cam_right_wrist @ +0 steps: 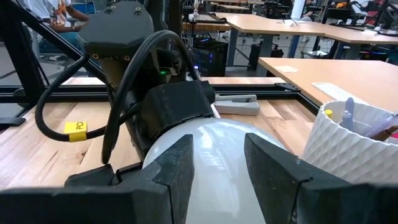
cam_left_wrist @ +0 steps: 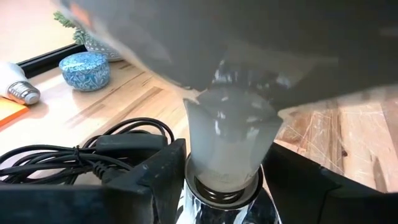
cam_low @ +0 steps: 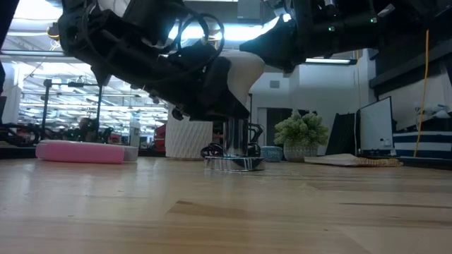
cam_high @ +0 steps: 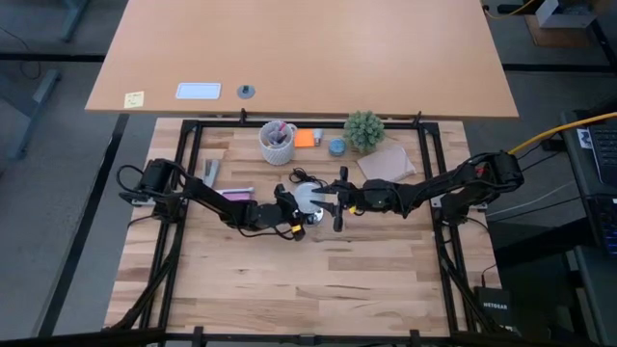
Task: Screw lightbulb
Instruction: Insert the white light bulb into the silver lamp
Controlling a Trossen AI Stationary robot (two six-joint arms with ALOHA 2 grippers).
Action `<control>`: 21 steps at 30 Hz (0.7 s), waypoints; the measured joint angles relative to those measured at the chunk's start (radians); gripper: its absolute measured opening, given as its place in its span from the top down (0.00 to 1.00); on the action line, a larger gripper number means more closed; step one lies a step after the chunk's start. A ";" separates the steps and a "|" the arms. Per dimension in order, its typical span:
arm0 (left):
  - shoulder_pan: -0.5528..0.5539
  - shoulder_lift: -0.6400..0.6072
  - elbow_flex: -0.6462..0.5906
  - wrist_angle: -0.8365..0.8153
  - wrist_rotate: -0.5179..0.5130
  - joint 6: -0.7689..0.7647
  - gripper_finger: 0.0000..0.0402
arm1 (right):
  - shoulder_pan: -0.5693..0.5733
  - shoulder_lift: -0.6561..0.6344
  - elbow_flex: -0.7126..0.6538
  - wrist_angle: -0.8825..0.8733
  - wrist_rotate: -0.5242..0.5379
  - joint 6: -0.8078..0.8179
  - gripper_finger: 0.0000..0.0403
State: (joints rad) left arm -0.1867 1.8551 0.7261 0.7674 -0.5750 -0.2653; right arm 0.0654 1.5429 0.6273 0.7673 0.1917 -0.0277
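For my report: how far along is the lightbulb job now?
Done: the white frosted lightbulb stands with its base in the silvery round fitting. In hand: left gripper and right gripper flank it, fingers open. Left: whether it is fully screwed in cannot be told.

Yellow sticker (cam_right_wrist: 75,127) on the left arm's black cable showing black letters "PO", black box (cam_high: 494,305) beside the table reading "NETGEAR"

Overhead lighting is even and bright across the table (cam_high: 289,280); shadows under the arms are soft and short. The low view is backlit by ceiling lamps (cam_low: 212,32), leaving the arms as dark silhouettes. In the left wrist view, the lightbulb (cam_left_wrist: 227,143) is blurred at close range, its upper part grey and featureless.
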 joint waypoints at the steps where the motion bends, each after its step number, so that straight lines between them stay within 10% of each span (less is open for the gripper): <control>1: 0.000 -0.009 0.000 -0.013 0.001 0.000 0.52 | 0.000 0.000 0.000 -0.001 0.000 0.000 0.63; 21: -0.098 -0.361 0.002 -0.583 -0.013 -0.262 0.60 | -0.001 0.000 0.000 0.000 0.007 -0.001 0.63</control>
State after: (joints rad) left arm -0.2846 1.4939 0.7277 0.1840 -0.5883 -0.5270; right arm 0.0647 1.5425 0.6270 0.7670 0.1989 -0.0288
